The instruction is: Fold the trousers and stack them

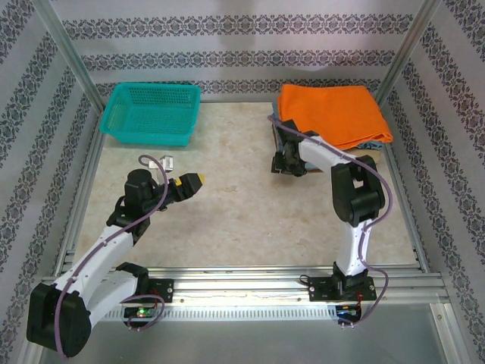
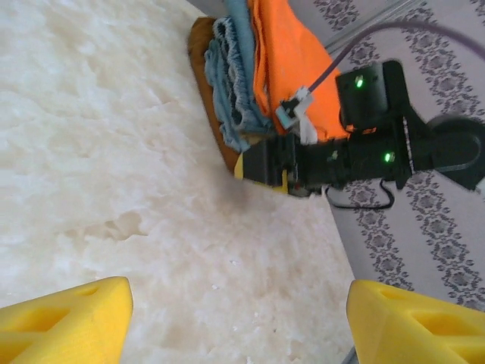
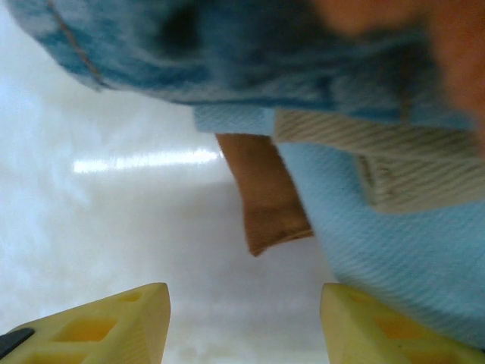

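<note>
The orange trousers (image 1: 333, 114) lie folded atop a stack at about 1 o'clock on the tabletop (image 1: 227, 227), over a light blue denim pair (image 2: 227, 83) and a tan pair (image 2: 206, 91), with the teal basket (image 1: 151, 114) at 11 o'clock. The right hand (image 1: 282, 161) sits low at the stack's 7 o'clock corner, its yellow jaws parted and holding nothing. The left hand (image 1: 198, 180), toward 9 o'clock, points at the stack with jaws spread wide and empty.
</note>
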Controlling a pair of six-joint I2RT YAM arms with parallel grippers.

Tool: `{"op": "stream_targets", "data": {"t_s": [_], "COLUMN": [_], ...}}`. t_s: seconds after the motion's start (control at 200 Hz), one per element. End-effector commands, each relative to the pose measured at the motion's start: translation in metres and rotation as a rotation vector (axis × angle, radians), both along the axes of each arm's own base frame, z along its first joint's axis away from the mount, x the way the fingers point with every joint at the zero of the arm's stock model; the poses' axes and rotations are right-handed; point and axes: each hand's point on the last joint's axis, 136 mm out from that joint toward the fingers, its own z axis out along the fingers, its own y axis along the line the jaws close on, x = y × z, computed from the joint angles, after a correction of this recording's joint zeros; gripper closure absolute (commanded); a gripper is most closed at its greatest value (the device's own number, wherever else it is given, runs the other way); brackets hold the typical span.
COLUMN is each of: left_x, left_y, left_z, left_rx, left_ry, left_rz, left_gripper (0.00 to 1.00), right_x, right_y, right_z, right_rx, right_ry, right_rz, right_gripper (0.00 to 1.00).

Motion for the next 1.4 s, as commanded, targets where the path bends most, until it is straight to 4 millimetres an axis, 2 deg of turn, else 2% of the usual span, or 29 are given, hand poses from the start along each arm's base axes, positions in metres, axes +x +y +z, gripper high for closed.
{"op": "stream_targets", "data": {"t_s": [0.0,0.12,0.225,0.405,0.555,0.664,0.749,0.839,0.909,0.979,1.034,1.069,1.129,1.274,1.394], "left_x": [-0.002,0.001,0.005,0.008,0.012,0.014,0.015,0.014,0.012,0.010,0.007,0.005,-0.001,-0.022,-0.039], "left_y": [0.006,0.002,-0.003,-0.005,-0.008,-0.010,-0.010,-0.009,-0.006,-0.002,0.004,0.008,0.017,0.037,0.062], "left_z": [-0.023,-0.026,-0.024,-0.022,-0.018,-0.013,-0.010,0.001,0.015,0.031,0.042,0.049,0.060,0.084,0.095], "left_rx": [0.048,0.025,-0.007,-0.023,-0.040,-0.060,-0.058,-0.045,-0.035,-0.025,0.001,0.025,0.071,0.157,0.200], "left_ry": [0.067,0.086,0.091,0.091,0.093,0.091,0.095,0.088,0.077,0.056,0.041,0.029,0.010,-0.051,-0.093], "left_rz": [0.009,-0.010,-0.025,-0.031,-0.034,-0.042,-0.043,-0.041,-0.024,-0.004,0.022,0.037,0.063,0.134,0.252], "left_gripper": [0.25,0.25,0.25,0.26,0.26,0.27,0.27,0.27,0.27,0.25,0.15,0.01,0.00,0.00,0.00], "right_x": [0.021,0.046,0.058,0.058,0.048,0.040,0.035,0.029,0.022,0.006,-0.008,-0.020,-0.040,-0.081,-0.105], "right_y": [-0.044,-0.064,-0.081,-0.109,-0.140,-0.137,-0.126,-0.113,-0.098,-0.085,-0.075,-0.069,-0.061,-0.061,-0.070], "right_z": [-0.018,-0.016,-0.020,-0.017,-0.009,-0.006,0.003,0.024,0.051,0.079,0.102,0.114,0.134,0.182,0.201], "right_rx": [-0.058,-0.033,-0.033,-0.061,-0.087,-0.050,-0.015,0.019,0.056,0.075,0.097,0.107,0.126,0.115,0.106], "right_ry": [0.054,0.036,0.067,0.071,0.047,0.038,0.019,-0.026,-0.078,-0.133,-0.198,-0.233,-0.297,-0.525,-0.692], "right_rz": [-0.105,-0.154,-0.170,-0.197,-0.260,-0.255,-0.229,-0.201,-0.169,-0.141,-0.120,-0.108,-0.088,-0.079,-0.096], "right_gripper": [0.45,0.46,0.46,0.46,0.46,0.46,0.45,0.44,0.43,0.42,0.41,0.41,0.40,0.33,0.29]}}
